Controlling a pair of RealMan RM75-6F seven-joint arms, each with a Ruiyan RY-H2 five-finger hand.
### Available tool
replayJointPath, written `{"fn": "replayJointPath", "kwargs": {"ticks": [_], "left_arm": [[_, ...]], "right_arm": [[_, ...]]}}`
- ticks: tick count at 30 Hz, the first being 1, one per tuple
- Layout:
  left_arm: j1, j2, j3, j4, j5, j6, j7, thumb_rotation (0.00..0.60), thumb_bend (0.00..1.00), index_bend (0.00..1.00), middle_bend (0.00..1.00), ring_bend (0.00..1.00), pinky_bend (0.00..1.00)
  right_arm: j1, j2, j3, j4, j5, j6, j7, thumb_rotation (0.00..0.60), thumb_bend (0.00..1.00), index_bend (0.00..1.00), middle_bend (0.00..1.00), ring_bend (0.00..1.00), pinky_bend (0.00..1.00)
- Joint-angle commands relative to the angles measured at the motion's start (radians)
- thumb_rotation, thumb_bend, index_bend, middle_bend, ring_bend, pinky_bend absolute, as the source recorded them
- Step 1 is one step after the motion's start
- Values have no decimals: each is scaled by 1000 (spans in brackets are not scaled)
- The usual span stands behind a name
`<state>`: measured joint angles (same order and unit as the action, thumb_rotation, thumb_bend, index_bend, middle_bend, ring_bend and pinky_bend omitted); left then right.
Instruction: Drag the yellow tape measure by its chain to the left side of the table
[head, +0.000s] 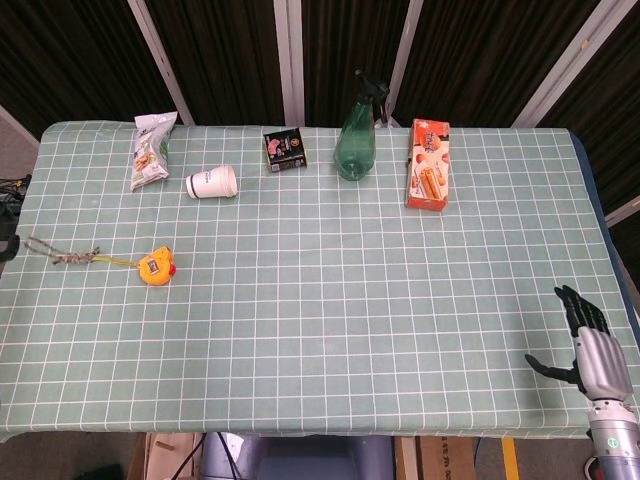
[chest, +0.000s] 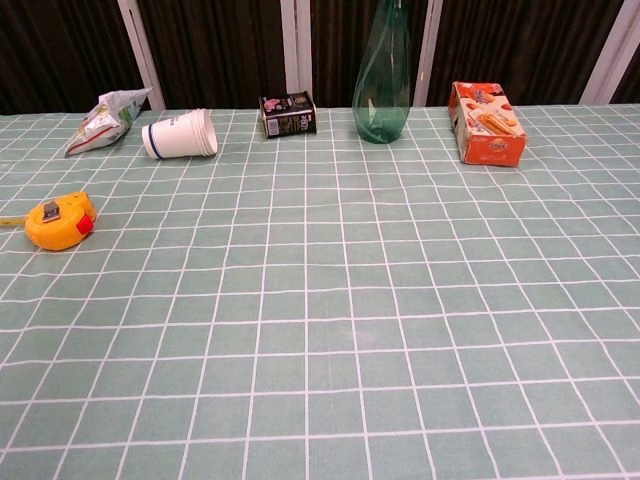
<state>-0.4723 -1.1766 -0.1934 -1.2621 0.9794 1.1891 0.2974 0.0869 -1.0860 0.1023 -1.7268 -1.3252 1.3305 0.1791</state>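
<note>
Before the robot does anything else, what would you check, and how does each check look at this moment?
1. Tape measure on the left part of the table: ok.
2. Chain lying loose on the cloth, not hanging off the edge: ok.
3. Left hand clear of the chain: cannot tell, only a dark sliver shows at the picture's edge.
4. Right hand empty, fingers apart, at the table's right edge: ok.
5. Cup and snack bag apart from the tape measure: ok.
</note>
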Motion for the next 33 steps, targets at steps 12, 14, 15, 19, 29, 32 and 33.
{"fn": "replayJointPath", "kwargs": {"ticks": [12,14,15,19,29,32,33], "left_arm": [[112,50,17,-370,56,122,-62,600,80,94,0,0,0],[141,51,45,-438,100,164,-55,600,68,46,0,0,0],[154,49,60,-465,122,181,-50,600,64,30,0,0,0],[207,31,139,-544,233,238,-25,600,51,0,0,0,0],[266,-75,230,-486,482,342,40,600,3,0,0,0,0],[268,-88,231,-471,481,320,35,600,0,0,0,0,0],[268,-89,230,-468,481,315,31,600,0,0,0,0,0]], "right_arm": [[2,0,-6,5,-10,1,-17,600,184,0,0,0,0],[2,-2,-8,10,-18,5,-26,600,185,0,0,0,0],[3,-4,-9,13,-22,7,-31,600,185,0,0,0,0],[3,-7,-16,21,-36,13,-56,600,183,0,0,0,0],[5,-27,-32,63,-111,57,-121,600,184,0,0,0,0],[4,-36,-37,76,-131,73,-147,600,184,0,0,0,0],[4,-38,-37,78,-133,77,-154,600,184,0,0,0,0]]}}
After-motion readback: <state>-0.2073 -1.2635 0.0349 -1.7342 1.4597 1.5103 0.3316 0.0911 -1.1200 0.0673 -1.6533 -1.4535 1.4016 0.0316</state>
